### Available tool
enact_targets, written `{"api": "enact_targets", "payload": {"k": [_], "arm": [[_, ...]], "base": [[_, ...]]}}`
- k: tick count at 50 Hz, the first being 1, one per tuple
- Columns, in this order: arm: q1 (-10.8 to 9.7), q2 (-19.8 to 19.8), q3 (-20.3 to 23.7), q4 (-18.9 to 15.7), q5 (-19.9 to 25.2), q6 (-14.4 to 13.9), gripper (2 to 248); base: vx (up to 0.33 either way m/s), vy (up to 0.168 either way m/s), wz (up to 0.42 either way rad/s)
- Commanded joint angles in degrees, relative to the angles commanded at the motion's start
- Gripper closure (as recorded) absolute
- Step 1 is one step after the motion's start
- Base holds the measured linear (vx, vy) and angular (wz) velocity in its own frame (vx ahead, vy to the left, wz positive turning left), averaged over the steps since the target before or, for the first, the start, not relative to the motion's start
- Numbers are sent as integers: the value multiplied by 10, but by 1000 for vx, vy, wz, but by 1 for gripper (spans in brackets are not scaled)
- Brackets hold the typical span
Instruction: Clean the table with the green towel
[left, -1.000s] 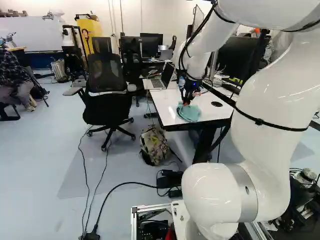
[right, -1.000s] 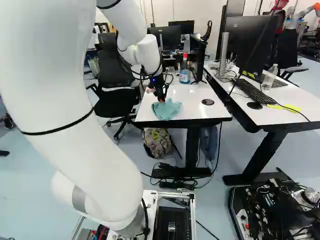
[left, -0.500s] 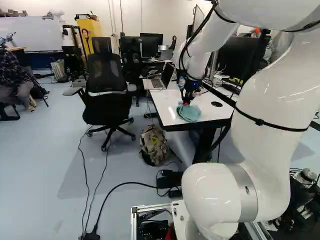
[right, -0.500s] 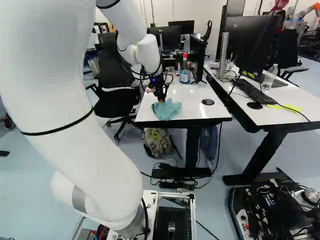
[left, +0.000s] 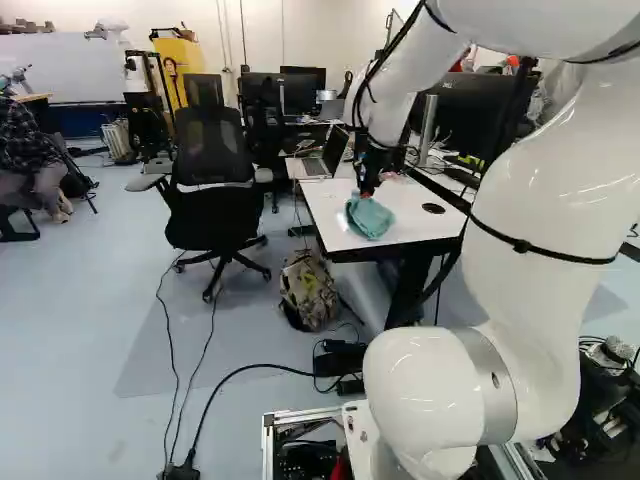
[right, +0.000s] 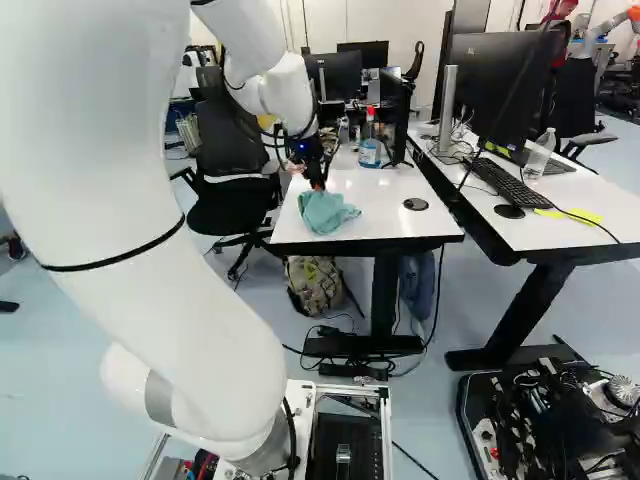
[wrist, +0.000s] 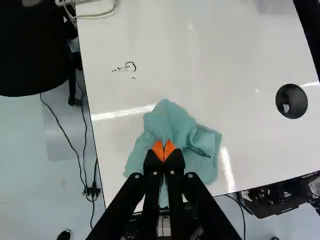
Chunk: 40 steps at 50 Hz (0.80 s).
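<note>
Gripper (right: 318, 188) is nearly closed, w/ orange pads (wrist: 157, 150) almost meeting & pinching a fold of the green towel (wrist: 171, 120), which lies bunched on the near L part of the white tbl (right: 388, 188). Small black marks (wrist: 127, 67) sit nr the tbl's L edge, the round cable hole (wrist: 291, 101) is toward its R edge, & a blue-liquid btl (right: 369, 150) stands on its far part. Black chair (left: 212, 150) is L of the tbl, camo backpack (left: 309, 290) on the floor below its near edge, kybd (right: 512, 184) on the desk (right: 485, 225) R of it.
</note>
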Motion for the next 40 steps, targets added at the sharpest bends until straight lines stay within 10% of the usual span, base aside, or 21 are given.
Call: {"api": "enact_targets", "payload": {"k": [40], "arm": [[44,-92,-118,0,0,0,229]], "base": [[0,0,0]]}}
